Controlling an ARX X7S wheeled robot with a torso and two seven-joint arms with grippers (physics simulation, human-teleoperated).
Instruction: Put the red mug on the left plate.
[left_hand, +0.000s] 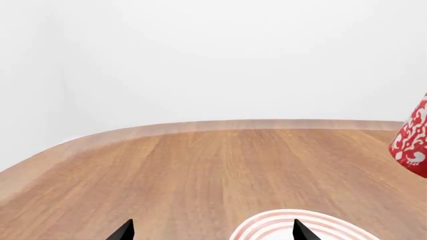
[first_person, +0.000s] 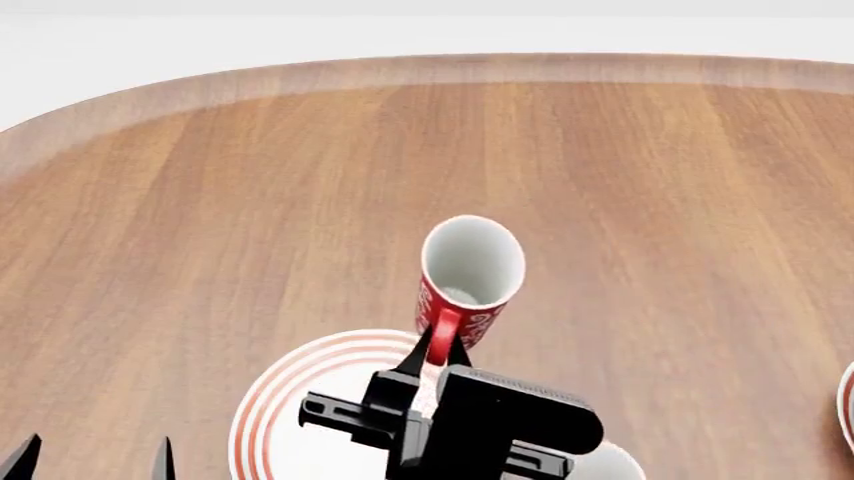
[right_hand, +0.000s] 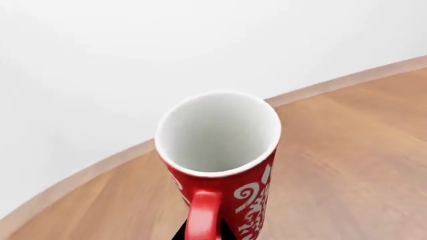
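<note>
The red mug (first_person: 470, 270), with its white swirls and white inside, is tilted, its mouth leaning toward me. My right gripper (first_person: 438, 352) is shut on its red loop handle (right_hand: 203, 215). The mug hangs over the far rim of the left plate (first_person: 300, 400), a white plate with thin red rings. My left gripper (first_person: 91, 460) stands open at the near left, with nothing between its fingertips (left_hand: 300, 231). In the left wrist view the left plate (left_hand: 267, 225) lies just ahead, and the red mug (left_hand: 413, 142) shows at the edge. Whether the mug's base touches the plate is hidden.
The wooden table (first_person: 200, 200) has a rounded far edge with a white wall behind. A sliver of a second ringed plate (first_person: 847, 405) shows at the right edge. The top of a plain white mug (first_person: 611, 465) peeks out by my right arm.
</note>
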